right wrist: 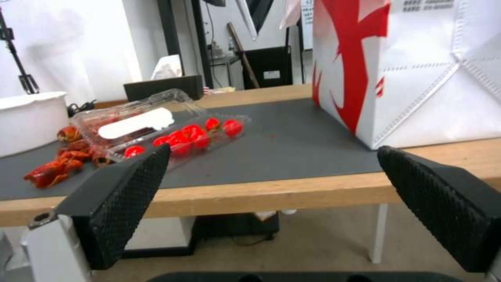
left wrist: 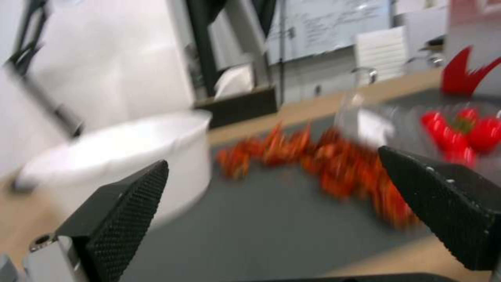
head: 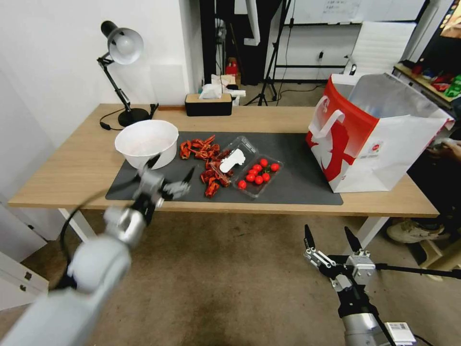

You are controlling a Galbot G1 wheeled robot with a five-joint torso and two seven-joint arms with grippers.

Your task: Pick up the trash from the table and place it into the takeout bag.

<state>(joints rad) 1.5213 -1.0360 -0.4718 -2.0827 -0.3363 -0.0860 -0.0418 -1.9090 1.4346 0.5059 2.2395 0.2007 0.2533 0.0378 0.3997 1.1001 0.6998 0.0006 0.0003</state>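
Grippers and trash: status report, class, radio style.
Left gripper open over mat edge near red scraps. Right gripper open, in front of table. Takeout bag upright, unobstructed.

No print could be read; the label on the takeout bag [head: 372, 150] was too small.

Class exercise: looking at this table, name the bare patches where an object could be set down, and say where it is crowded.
Free: the dark grey mat between the clear tomato box and the takeout bag; bare wood along the table edge left of the white bowl. Crowded: the mat's middle, where red shells touch the box, with the open left gripper beside them.
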